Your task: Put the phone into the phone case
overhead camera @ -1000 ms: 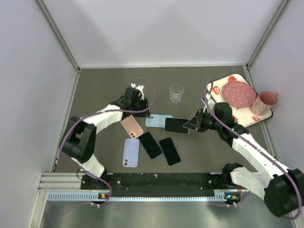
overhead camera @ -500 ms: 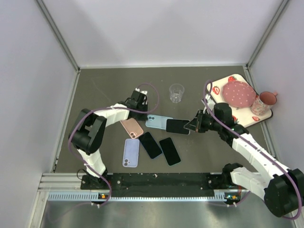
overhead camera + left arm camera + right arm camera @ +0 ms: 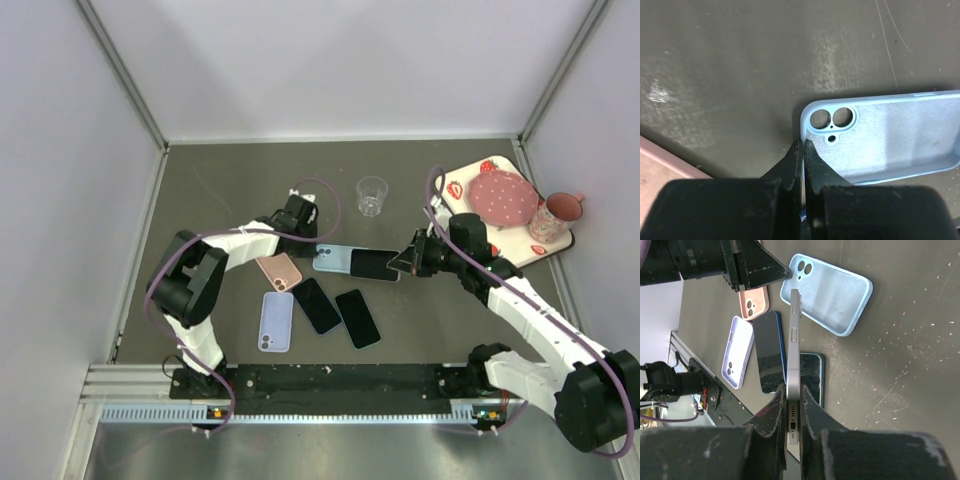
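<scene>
L arm is stretched low, L gripper [image 3: 800, 150] jaws pressed together, tips just beside camera-hole corner of blue case [image 3: 890, 135]. R arm is extended; phone [image 3: 793, 340] is clamped at port end by R gripper [image 3: 791, 407], over case's opposite end.

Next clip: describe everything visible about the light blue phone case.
The light blue case lies flat and empty on the dark table, open side up. It looks like matte silicone, with rounded corners, a raised rim and a cutout of two round holes plus a small one. The shut left tool sits at its camera-end edge; contact is unclear.
</scene>
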`<state>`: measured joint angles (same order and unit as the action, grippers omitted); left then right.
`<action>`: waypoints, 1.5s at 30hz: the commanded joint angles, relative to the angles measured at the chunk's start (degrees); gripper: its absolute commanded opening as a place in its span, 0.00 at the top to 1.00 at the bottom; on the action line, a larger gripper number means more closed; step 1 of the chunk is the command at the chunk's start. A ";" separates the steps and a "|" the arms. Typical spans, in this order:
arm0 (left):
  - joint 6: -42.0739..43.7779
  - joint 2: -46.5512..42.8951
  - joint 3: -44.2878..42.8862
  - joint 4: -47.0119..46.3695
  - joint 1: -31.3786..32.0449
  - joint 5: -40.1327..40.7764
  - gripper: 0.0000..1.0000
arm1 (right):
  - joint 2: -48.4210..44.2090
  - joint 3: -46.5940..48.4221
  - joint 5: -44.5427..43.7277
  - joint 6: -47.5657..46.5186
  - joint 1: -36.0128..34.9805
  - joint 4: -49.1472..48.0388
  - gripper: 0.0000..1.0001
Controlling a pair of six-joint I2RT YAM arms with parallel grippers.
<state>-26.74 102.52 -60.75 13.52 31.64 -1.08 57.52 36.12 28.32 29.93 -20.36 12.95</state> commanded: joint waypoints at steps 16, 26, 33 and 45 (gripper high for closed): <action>-11.31 -2.32 2.21 5.20 9.23 2.75 1.00 | 2.07 2.73 2.01 -1.19 0.41 -5.04 1.00; -10.61 -5.75 2.74 4.59 10.20 3.36 0.52 | 1.90 2.90 1.74 -1.11 0.50 -5.39 1.00; -6.40 -14.43 3.62 3.62 10.02 5.39 0.43 | 2.95 4.13 2.27 -1.72 0.41 -5.48 1.00; -5.51 -35.09 21.01 -17.45 -7.26 -22.62 0.32 | 5.85 4.49 5.96 -0.58 0.41 -8.55 1.00</action>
<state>-32.82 71.68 -44.99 7.92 32.62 -7.68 62.74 37.21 31.16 28.56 -20.34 10.26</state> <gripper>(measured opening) 0.678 0.053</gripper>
